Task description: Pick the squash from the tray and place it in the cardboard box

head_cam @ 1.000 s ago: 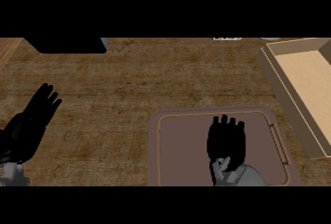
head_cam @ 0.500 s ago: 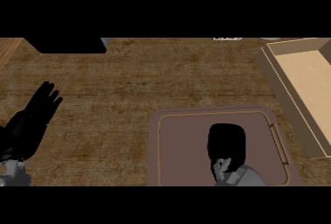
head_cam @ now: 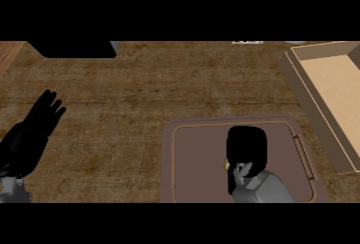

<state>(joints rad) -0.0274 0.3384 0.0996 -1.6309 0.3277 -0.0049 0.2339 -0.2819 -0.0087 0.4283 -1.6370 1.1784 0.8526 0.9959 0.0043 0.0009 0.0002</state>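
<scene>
While left hand [head_cam: 32,136] rests open at left edge of table [head_cam: 141,86], you see right hand [head_cam: 246,150] with fingers [head_cam: 246,136] curled round squash [head_cam: 226,165] on tray [head_cam: 197,162].

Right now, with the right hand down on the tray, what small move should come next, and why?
Probably a short lift straight up. The right hand is curled over the tray, with only a yellow sliver of the squash showing at its edge, so the grasp looks made. The cardboard box lies farther right, beyond the tray's rim.
</scene>
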